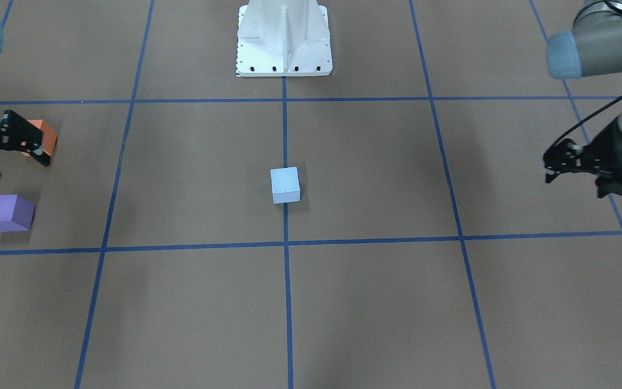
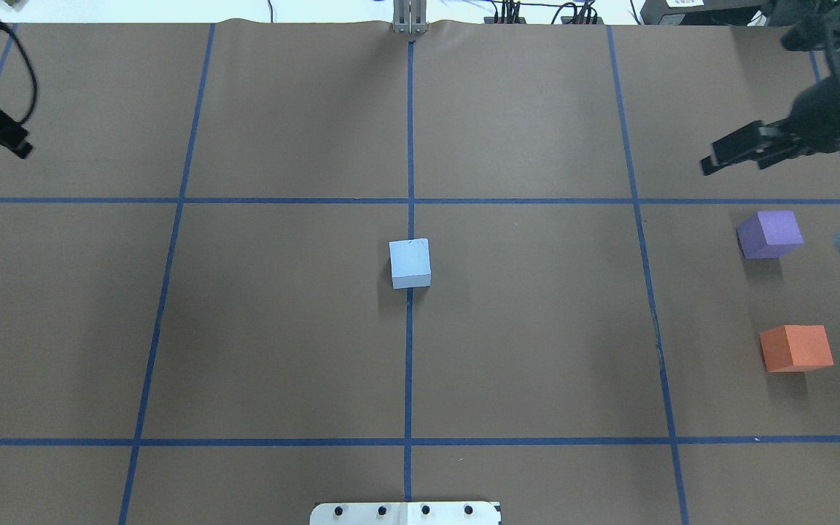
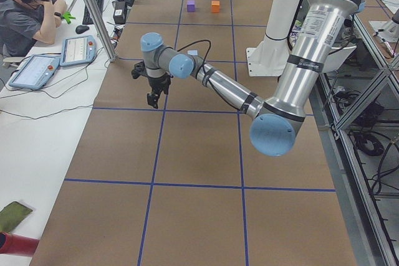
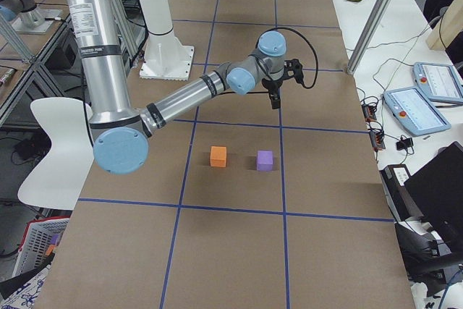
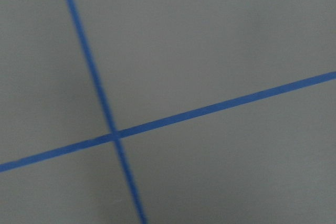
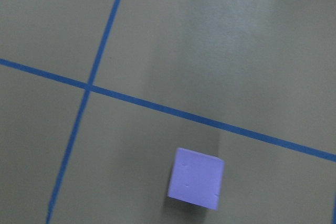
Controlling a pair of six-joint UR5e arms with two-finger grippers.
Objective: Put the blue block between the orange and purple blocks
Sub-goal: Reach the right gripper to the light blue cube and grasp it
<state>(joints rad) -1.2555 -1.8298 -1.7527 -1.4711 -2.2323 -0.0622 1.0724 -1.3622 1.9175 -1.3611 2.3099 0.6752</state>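
The light blue block (image 1: pixel 285 185) sits at the table's middle on a blue tape line, also in the overhead view (image 2: pixel 410 263). The purple block (image 2: pixel 770 233) and the orange block (image 2: pixel 796 348) lie apart at the robot's right side, with bare paper between them. My right gripper (image 1: pixel 20 168) is open and empty, hovering above the table near the orange block (image 1: pixel 45 135) and purple block (image 1: pixel 7 213). Its wrist view shows the purple block (image 6: pixel 196 178). My left gripper (image 1: pixel 547 168) is open and empty, far on the left side.
The white robot base (image 1: pixel 284 43) stands at the table's near edge behind the blue block. Blue tape lines (image 5: pixel 115 135) grid the brown paper. An operator (image 3: pixel 25 4) sits with tablets beyond the far edge.
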